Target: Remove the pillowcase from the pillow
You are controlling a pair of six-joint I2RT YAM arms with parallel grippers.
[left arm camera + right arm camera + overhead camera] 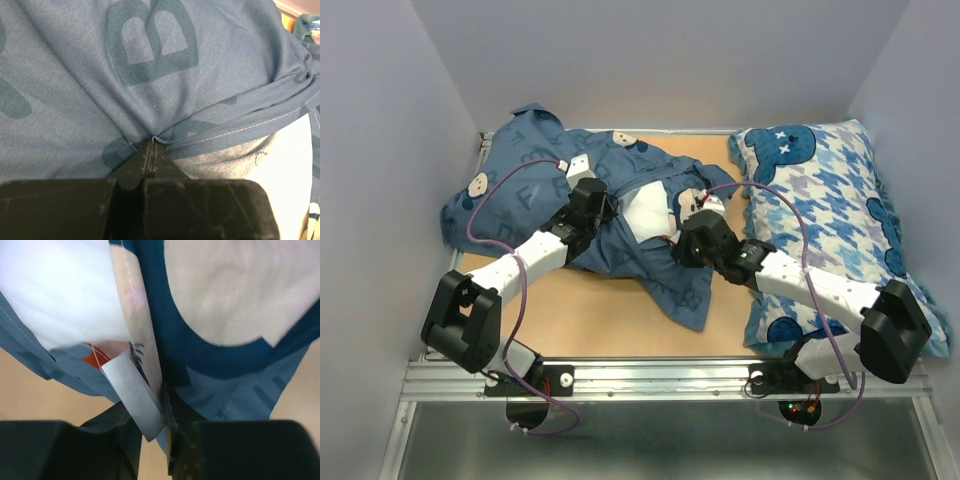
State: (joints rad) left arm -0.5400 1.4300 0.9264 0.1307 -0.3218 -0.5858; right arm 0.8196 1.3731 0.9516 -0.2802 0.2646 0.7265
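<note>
The pillowcase (535, 180) is seen crumpled over the far left of the table (590, 315); a patch of white pillow (645, 212) is exposed mid-case; the left gripper (588, 205) is set against fabric left of the patch, the right gripper (692, 235) just right of it; a camouflage-patterned pillow (830, 210) is laid along the right side.

The pillowcase (520, 185) is a dusky slate blue, printed all over with big letters in other shades of blue and small white-and-brown cartoon faces. Its hem stitching (240, 131) is a pale thread. The pillow (645, 212) is plain white, with no print at all. The camouflage-patterned pillow (825, 215) is blue and white, with deep-blue cartoon figures that have white crosses for eyes. The surface (590, 315) is tan. The left fingers (137, 167) are black and the cables (470, 225) purple.
</note>
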